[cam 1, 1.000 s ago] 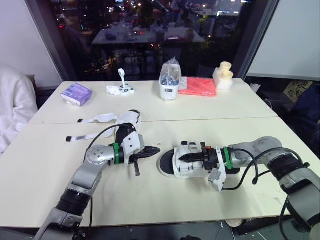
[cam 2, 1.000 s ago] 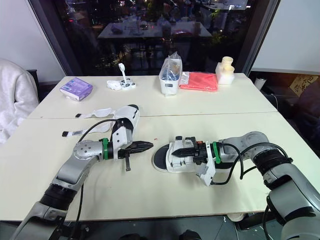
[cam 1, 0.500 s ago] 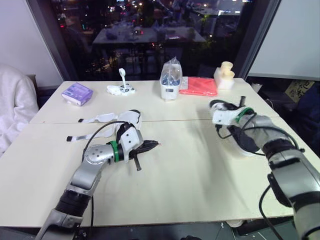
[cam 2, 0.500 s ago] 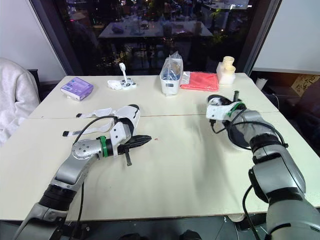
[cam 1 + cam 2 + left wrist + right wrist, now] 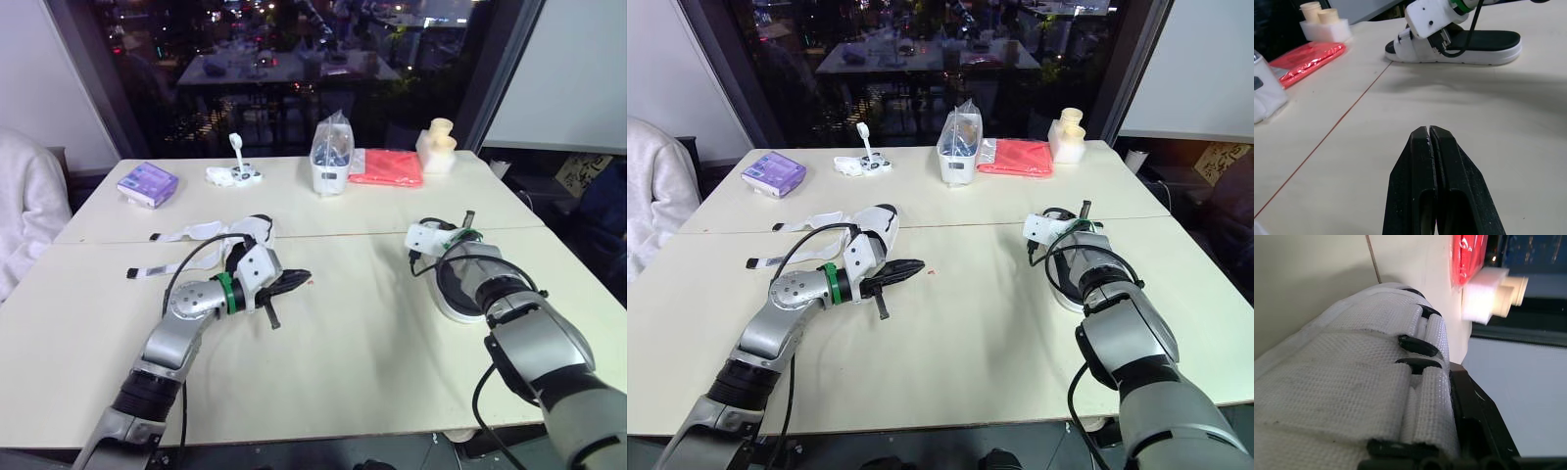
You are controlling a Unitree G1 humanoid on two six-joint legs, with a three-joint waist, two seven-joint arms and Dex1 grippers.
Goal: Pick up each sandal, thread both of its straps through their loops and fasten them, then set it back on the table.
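Sandal point(image 5: 1488, 41) with both straps looped and folded back, lying sole-down on the bench point(image 5: 372, 372) under the right gripper point(image 5: 438, 238), whose hold cannot be told. Draw that gripper straight off so no strap drags loose. The left gripper point(image 5: 1429, 132) has its fingers point(image 5: 1413, 191) pressed together and should spread them before reaching the second sandal point(image 5: 257, 233) just beyond.

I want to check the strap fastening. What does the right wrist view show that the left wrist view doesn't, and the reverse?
Right wrist view: a close look at the white woven straps, passed through their black loops and folded back. Left wrist view: the left claw, shut on nothing, and the white sandal with black footbed lying flat on the cream table. Both: that sandal, the red flat packet and the white foam block with two cream cups.
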